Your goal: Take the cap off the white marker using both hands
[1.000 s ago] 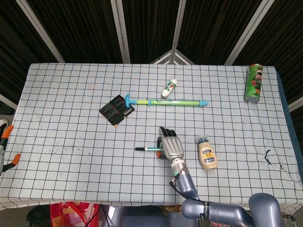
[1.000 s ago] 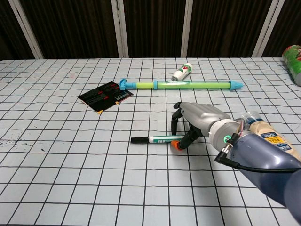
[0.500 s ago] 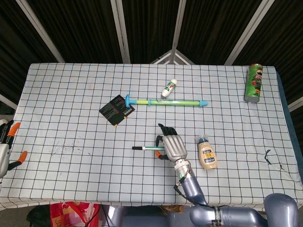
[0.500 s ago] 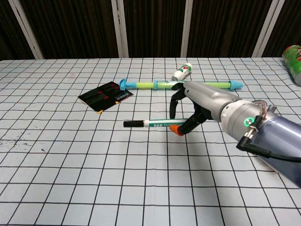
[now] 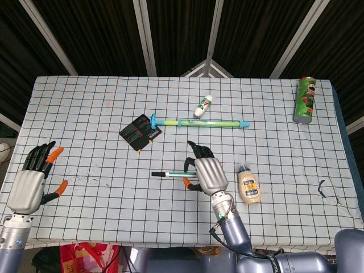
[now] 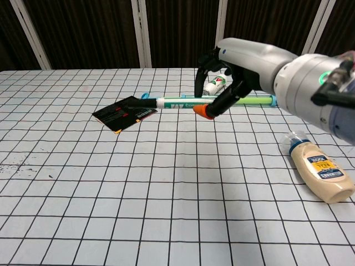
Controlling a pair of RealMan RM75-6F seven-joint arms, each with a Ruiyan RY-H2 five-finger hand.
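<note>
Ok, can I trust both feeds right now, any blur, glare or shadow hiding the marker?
Head view: sharp, even light, no glare; the white marker reads clearly beside the right hand. Chest view: also sharp, marker legible, but the hand covers its rear end. Left hand shows only in the head view.

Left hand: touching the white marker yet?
Apart. Head view shows the left hand open near the table's left edge, far from the white marker, with bare checked cloth between. Only the right hand holds the marker.
</note>
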